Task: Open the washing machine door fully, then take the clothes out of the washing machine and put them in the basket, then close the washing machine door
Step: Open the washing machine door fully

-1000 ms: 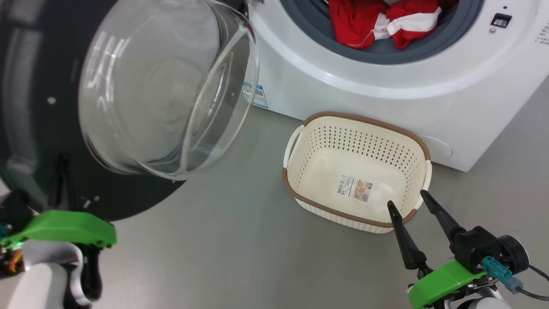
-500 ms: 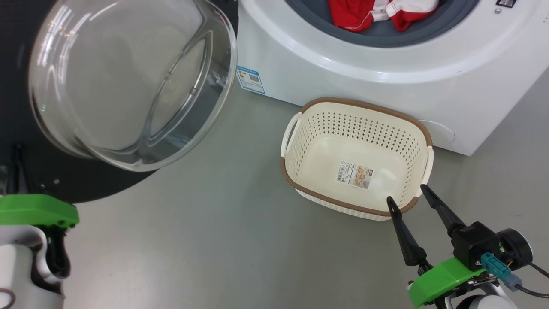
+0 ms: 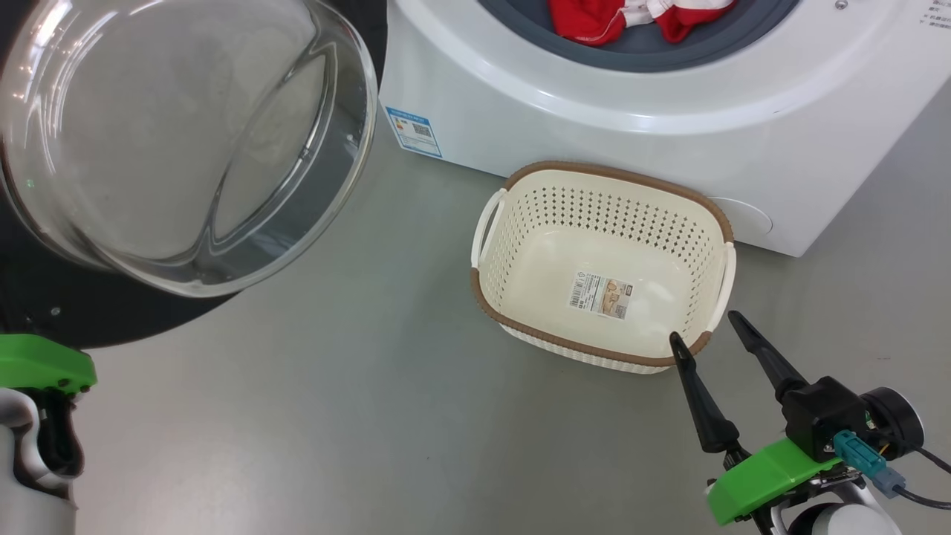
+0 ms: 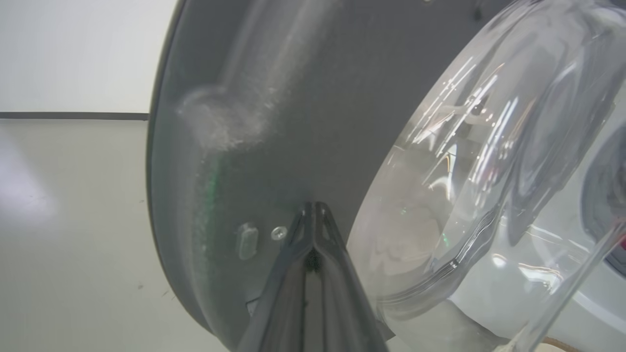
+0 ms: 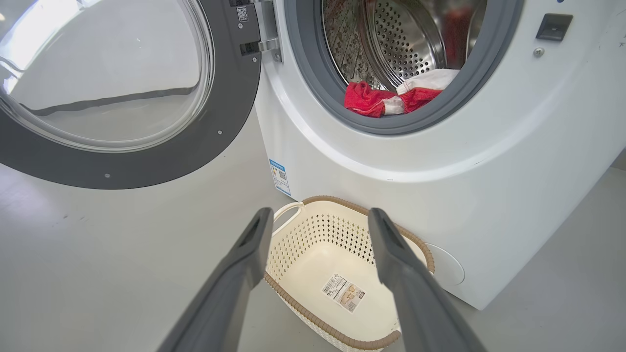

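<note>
The washing machine door (image 3: 111, 319) stands swung out to the left, its clear glass bowl (image 3: 178, 141) bulging toward me. My left gripper (image 4: 313, 208) is shut, with its tips at the door's black inner rim (image 4: 254, 122) beside the glass. Red clothes (image 3: 594, 18) with white bands lie at the drum's mouth in the white washing machine (image 3: 594, 111). The wrist view shows these clothes (image 5: 367, 98) behind the grey seal. The cream basket (image 3: 520, 327) sits on the floor before the machine, holding nothing but its sticker. My right gripper (image 3: 702, 327) hovers open at its near right corner.
The grey floor (image 3: 356, 416) stretches between the door and the basket. My left wrist's green bracket (image 3: 37, 360) sits at the lower left under the door. A blue label (image 3: 412, 132) marks the machine's lower left front. The steel drum (image 5: 406, 39) is open behind the seal.
The door has swung further left, away from the machine, and my left wrist has gone left with it. The head camera has shifted too. The right gripper holds its place, still open.
</note>
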`<state>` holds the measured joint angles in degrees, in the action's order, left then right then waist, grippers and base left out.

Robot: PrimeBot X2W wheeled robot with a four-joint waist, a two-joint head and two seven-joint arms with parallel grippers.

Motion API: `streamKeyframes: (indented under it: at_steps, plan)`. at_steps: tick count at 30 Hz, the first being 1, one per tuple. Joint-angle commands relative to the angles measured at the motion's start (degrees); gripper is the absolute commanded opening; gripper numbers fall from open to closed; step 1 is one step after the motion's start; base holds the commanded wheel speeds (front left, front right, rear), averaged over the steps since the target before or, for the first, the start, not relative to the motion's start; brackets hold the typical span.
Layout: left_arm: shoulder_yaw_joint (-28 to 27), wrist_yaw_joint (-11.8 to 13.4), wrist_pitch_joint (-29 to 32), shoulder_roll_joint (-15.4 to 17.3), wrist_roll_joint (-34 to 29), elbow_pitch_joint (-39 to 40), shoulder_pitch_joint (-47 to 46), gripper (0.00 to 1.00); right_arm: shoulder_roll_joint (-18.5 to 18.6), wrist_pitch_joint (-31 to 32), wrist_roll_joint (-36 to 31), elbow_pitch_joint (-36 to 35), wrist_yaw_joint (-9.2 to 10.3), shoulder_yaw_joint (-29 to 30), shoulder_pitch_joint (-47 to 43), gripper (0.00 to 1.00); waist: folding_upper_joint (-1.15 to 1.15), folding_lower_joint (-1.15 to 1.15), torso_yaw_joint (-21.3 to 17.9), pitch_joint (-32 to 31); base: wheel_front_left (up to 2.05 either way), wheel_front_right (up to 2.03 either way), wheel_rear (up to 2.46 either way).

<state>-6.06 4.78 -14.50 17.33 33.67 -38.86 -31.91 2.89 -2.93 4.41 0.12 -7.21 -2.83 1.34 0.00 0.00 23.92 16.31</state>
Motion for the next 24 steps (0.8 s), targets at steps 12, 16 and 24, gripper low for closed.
streamKeyframes:
  at_steps: [12, 16, 24]
  plan:
    - [-3.6, -1.7, -0.5, 1.8, -3.2, 8.8, 2.9, 1.00, 0.0, -2.6, 0.8, 0.7, -0.28, 0.2, 1.8, 1.00, 0.00, 0.00, -1.1, -3.1, 0.00, 0.00, 0.00]
    - [-3.3, -1.9, -0.5, 1.3, -3.1, 15.3, 5.5, 1.00, 0.0, -4.1, 1.9, 1.9, -0.28, 1.2, 2.0, 1.00, 0.00, 0.00, -2.5, -4.9, 0.00, 0.00, 0.00]
    - [0.0, -4.8, 3.6, 0.1, -1.7, 30.3, 11.3, 1.00, 0.0, -7.2, 3.8, 4.0, -0.28, 3.6, 2.6, 1.00, 0.00, 0.00, -6.7, -7.8, 0.00, 0.00, 0.00]
